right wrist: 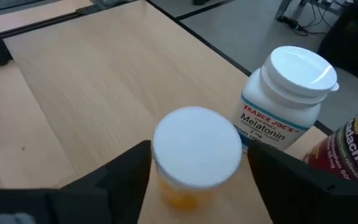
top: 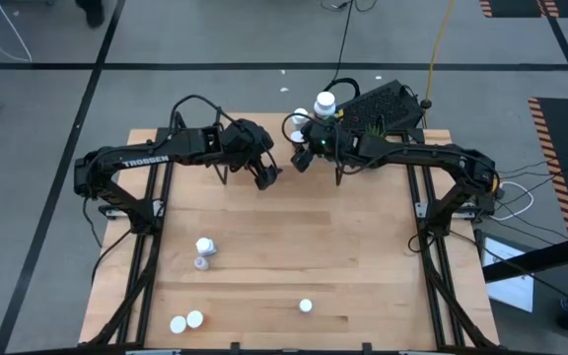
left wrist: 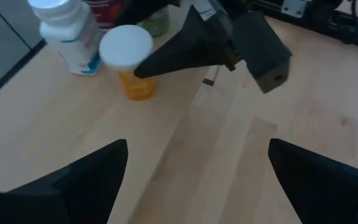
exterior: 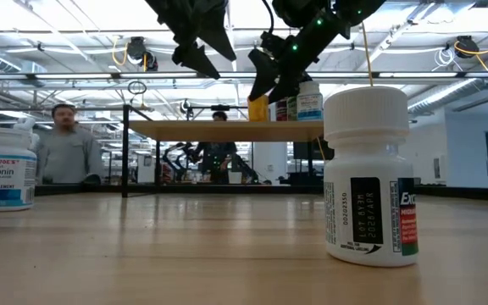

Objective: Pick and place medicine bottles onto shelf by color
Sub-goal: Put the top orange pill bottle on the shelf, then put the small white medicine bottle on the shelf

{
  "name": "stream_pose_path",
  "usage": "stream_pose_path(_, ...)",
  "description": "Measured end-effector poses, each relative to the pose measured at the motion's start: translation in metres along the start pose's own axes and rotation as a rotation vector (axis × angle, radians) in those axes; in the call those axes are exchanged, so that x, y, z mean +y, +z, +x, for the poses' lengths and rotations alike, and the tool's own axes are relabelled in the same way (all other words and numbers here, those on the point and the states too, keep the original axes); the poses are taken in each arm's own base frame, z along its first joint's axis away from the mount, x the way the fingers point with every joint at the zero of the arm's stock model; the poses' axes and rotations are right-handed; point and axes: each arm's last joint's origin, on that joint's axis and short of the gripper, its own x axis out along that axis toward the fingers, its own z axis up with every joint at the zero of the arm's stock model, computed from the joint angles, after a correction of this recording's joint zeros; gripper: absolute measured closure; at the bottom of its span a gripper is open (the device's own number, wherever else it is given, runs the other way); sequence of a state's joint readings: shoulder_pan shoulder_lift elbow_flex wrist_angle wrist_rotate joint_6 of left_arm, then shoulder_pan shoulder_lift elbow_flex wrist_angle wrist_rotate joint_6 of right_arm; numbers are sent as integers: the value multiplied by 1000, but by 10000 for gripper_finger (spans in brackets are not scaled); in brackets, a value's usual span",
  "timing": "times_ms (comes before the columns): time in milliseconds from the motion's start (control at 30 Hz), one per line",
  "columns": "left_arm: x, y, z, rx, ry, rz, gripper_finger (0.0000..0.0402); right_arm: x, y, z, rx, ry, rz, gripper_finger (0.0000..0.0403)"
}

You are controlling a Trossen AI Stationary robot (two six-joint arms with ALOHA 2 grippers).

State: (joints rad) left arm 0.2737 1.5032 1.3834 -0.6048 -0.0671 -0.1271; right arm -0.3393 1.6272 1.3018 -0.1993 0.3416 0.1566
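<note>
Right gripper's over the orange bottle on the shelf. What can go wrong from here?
1. The right gripper straddles the orange bottle; a skewed retreat may tip it.
2. The melatonin bottle stands close beside it on the shelf, so a tilted orange bottle or a swinging finger might knock it.
3. The open left gripper hovers near the right one; the arms may clash.

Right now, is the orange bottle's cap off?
No. In the right wrist view the orange bottle stands on the shelf with its white cap on.

Orange bottle [right wrist: 194, 162] upright on shelf [exterior: 227, 130]
</note>
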Motion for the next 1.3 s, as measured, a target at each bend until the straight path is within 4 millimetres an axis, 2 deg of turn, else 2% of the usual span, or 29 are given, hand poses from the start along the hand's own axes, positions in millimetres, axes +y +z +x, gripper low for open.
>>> stream_pose_path(100,-1,1,0,-5,-32,-11,9,-1,2,-4,-11,0,4,121)
stream_pose_path(200,-4,2,2,-20,-67,-7,9,-3,9,-15,-48,8,15,117)
stream_pose_path(433,-16,4,34,-50,-106,107,9,-1,30,-68,-190,79,41,132)
stream_pose_path(600,-9,1,61,-37,-75,132,9,4,38,-107,-276,137,29,144)
stream_pose_path(733,-3,2,74,-53,-61,123,9,6,40,-128,-325,126,1,156)
stream_pose_path(867,5,4,80,-77,-45,115,9,8,40,-138,-339,128,-2,170)
stream_pose_path(1100,19,14,85,-184,-16,134,9,20,32,-140,-292,161,-46,187)
stream_pose_path(1300,22,11,88,-144,-13,63,9,35,13,-145,-165,203,-149,188)
